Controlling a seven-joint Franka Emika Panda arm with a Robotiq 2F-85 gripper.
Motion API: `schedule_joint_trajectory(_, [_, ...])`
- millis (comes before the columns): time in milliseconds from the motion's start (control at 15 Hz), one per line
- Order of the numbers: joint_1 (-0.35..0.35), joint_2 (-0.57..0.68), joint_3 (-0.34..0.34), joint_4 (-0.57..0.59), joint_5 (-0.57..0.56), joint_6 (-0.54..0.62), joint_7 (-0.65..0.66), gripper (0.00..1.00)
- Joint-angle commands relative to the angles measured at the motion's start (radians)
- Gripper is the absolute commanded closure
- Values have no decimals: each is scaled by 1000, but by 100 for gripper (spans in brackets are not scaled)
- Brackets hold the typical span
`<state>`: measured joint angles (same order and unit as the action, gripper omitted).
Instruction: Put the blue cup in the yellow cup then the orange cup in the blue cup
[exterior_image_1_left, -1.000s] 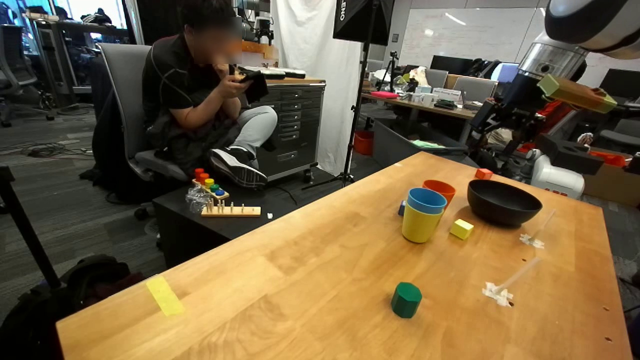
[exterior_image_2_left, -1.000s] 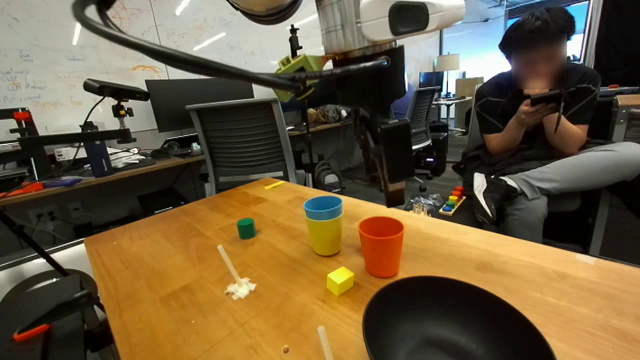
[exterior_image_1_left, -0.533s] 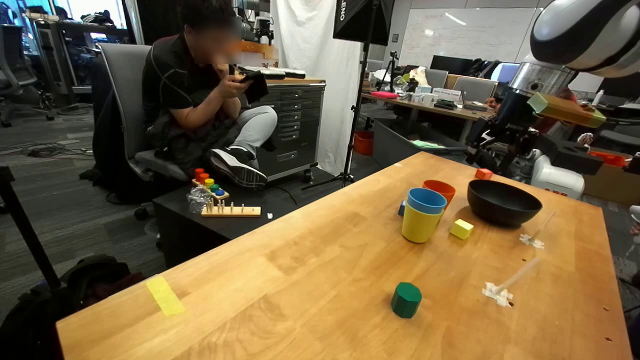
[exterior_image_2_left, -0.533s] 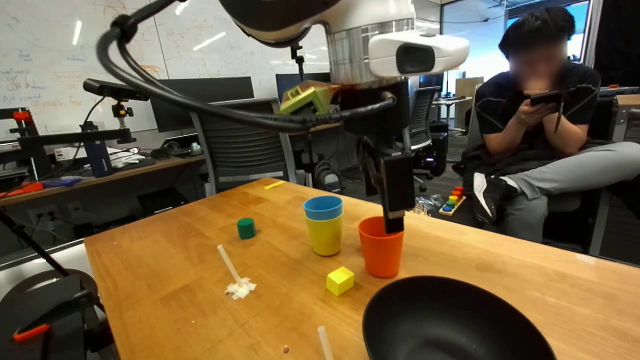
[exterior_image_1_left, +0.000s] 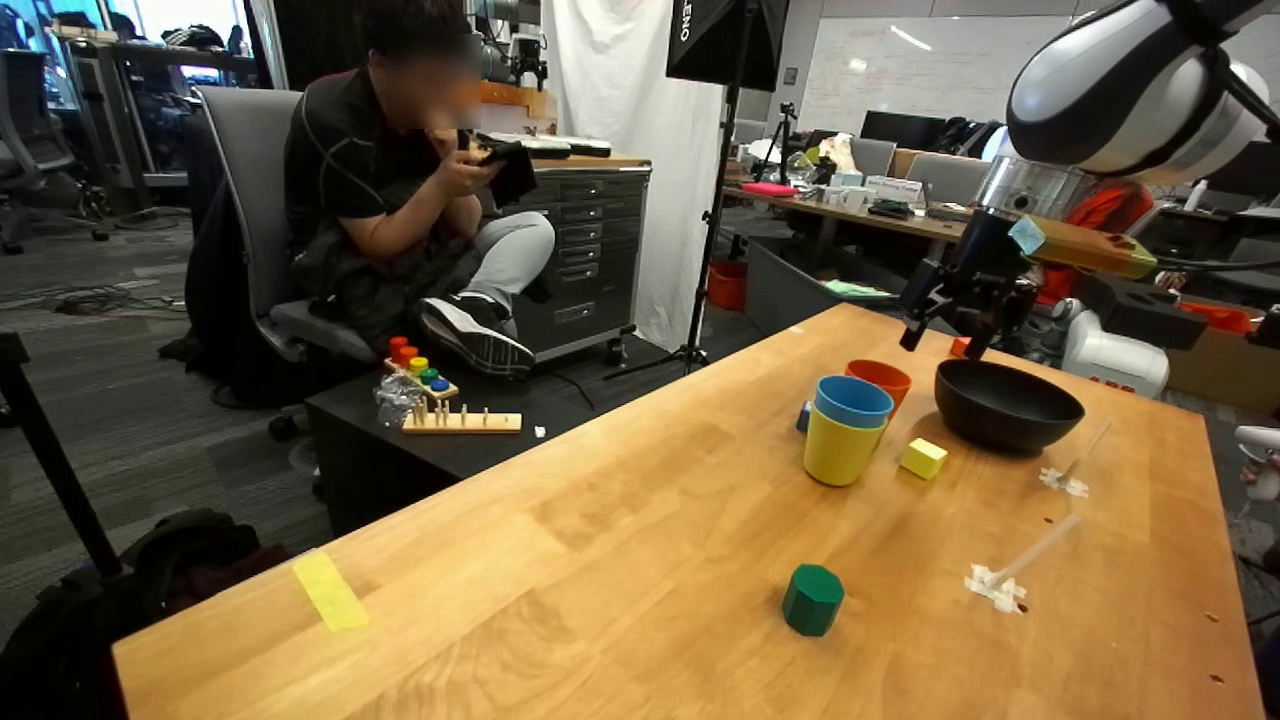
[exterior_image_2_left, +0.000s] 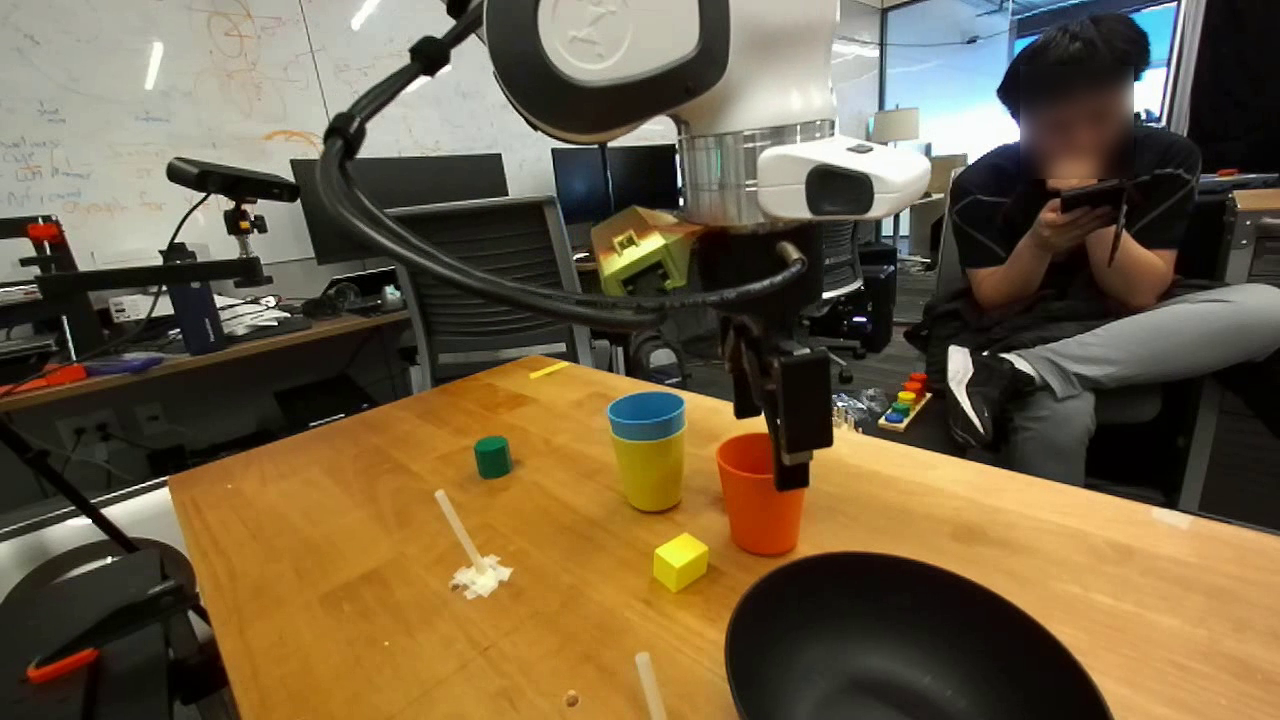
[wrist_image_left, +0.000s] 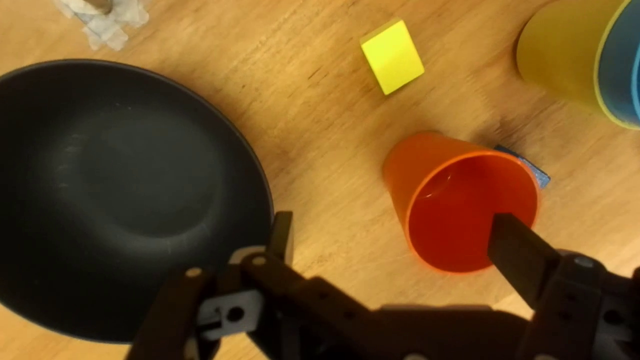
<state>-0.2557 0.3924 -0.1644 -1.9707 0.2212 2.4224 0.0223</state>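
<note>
The blue cup (exterior_image_1_left: 853, 402) sits nested in the yellow cup (exterior_image_1_left: 838, 456), with only its upper part showing; both stand upright on the table, also in an exterior view (exterior_image_2_left: 650, 478). The orange cup (exterior_image_2_left: 752, 515) stands upright beside them and appears empty in the wrist view (wrist_image_left: 465, 210). My gripper (wrist_image_left: 392, 220) is open with nothing between its fingers. It hangs above the table, apart from the orange cup. In the wrist view one fingertip overlaps the orange cup's opening and the other lies by the black bowl's rim. In an exterior view the gripper (exterior_image_1_left: 942, 346) is behind the cups.
A wide black bowl (wrist_image_left: 135, 190) stands beside the orange cup. A yellow block (exterior_image_2_left: 681, 562) lies near the cups, a blue block (wrist_image_left: 537, 175) is partly hidden behind the orange cup, and a green block (exterior_image_1_left: 812, 600) stands apart. Taped straws (exterior_image_1_left: 1035, 548) stick up from the table.
My gripper has come down toward the table near the orange cup and the black bowl. In an exterior view it has also shifted left. The cups have not moved.
</note>
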Motion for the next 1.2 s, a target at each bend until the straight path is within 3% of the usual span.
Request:
schedule_joint_trajectory(0, [0,57,2,74,-5,-25,22,0])
schedule_joint_trajectory(667, [17,140,13,137,-21,-39,39,0])
schedule_joint_trajectory(733, [22,141,13,138,-24,-40,42,25])
schedule_joint_trajectory(867, [26,143,16,140,-25,-40,42,32])
schedule_joint_trajectory(1133, [35,137,16,130,-26,-33,50,65])
